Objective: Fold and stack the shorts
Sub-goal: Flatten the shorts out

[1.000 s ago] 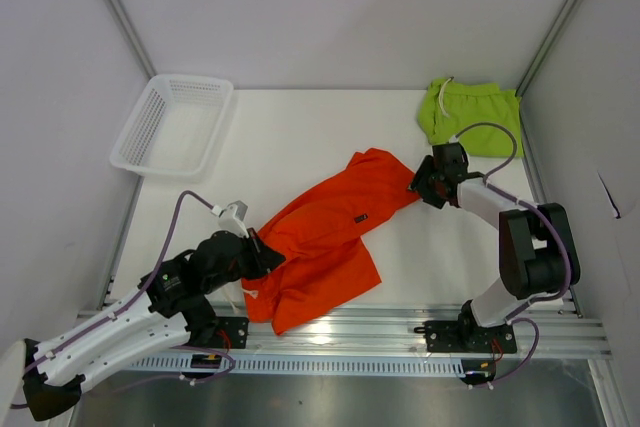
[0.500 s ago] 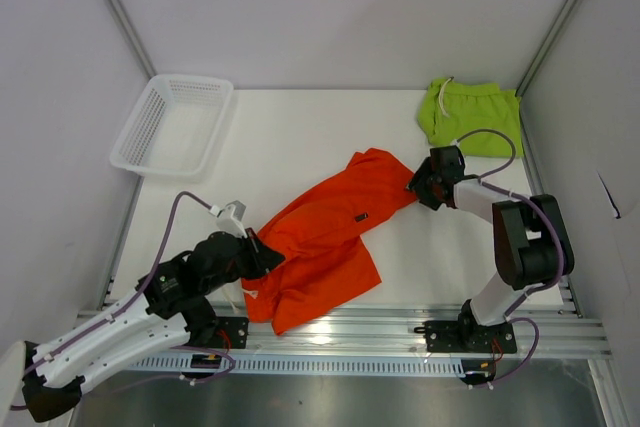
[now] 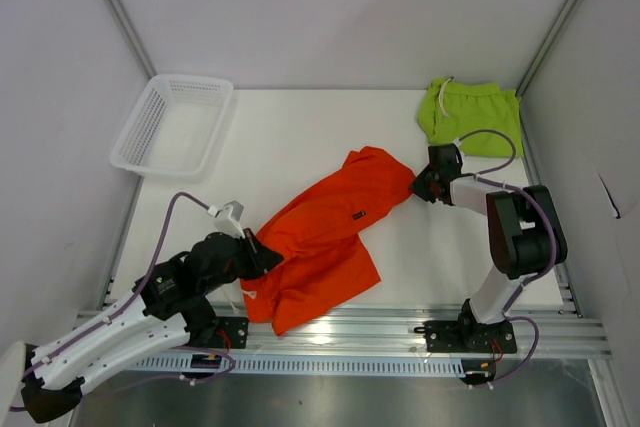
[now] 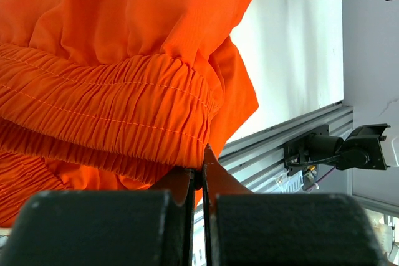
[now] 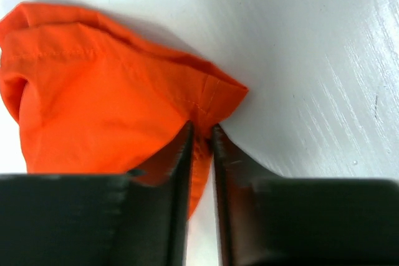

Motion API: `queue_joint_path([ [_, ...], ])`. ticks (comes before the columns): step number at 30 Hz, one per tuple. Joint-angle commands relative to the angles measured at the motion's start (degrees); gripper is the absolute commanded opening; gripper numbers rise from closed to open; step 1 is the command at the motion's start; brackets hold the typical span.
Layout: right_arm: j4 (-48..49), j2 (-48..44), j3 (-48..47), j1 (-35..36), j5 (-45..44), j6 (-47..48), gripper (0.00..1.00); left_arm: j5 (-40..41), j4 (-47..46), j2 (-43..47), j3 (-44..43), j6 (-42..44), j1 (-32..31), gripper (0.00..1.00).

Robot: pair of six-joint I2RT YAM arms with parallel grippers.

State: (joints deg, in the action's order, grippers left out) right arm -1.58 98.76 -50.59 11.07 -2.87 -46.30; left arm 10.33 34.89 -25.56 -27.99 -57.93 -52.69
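Observation:
The orange shorts (image 3: pixel 330 237) lie stretched slantwise across the middle of the table. My left gripper (image 3: pixel 262 252) is shut on their gathered elastic waistband (image 4: pixel 112 104) at the near left end, the jaws (image 4: pixel 201 172) pressed together on the fabric. At the far right end, my right gripper (image 3: pixel 418 185) is pinched on a hem corner of one leg (image 5: pixel 215 95), with orange cloth between the nearly touching jaws (image 5: pixel 201 132). The lime green shorts (image 3: pixel 470 115) lie folded at the back right corner, apart from both grippers.
A white mesh basket (image 3: pixel 220 125) stands at the back left of the table. An aluminium rail (image 3: pixel 400 322) with the arm bases runs along the near edge. Grey walls enclose the table on three sides.
My right gripper's jaws have come together on the orange leg hem, and that arm's elbow has shifted slightly. The left arm and the shorts have stayed put.

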Motion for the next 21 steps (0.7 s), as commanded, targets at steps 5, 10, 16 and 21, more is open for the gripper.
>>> queue_joint_path([
  [5,-2.19,1.09,-4.95,-0.26,-1.96,1.21,0.0,-0.48,-1.58,-1.07,-2.94,0.36,0.3,0.0],
  [10,-7.45,-2.69,-9.16,-0.79,-4.86,4.63,0.0,-0.05,-2.02,-2.47,-5.84,1.15,0.39,0.0],
  [16,-12.55,-7.35,-14.7,-2.63,-4.07,6.92,0.0,4.17,-0.09,-6.33,-18.58,6.25,0.3,0.0],
  [21,-17.39,-11.48,-23.21,-3.69,-3.63,8.86,0.0,6.19,0.44,-10.82,-29.64,10.73,0.39,0.0],
])
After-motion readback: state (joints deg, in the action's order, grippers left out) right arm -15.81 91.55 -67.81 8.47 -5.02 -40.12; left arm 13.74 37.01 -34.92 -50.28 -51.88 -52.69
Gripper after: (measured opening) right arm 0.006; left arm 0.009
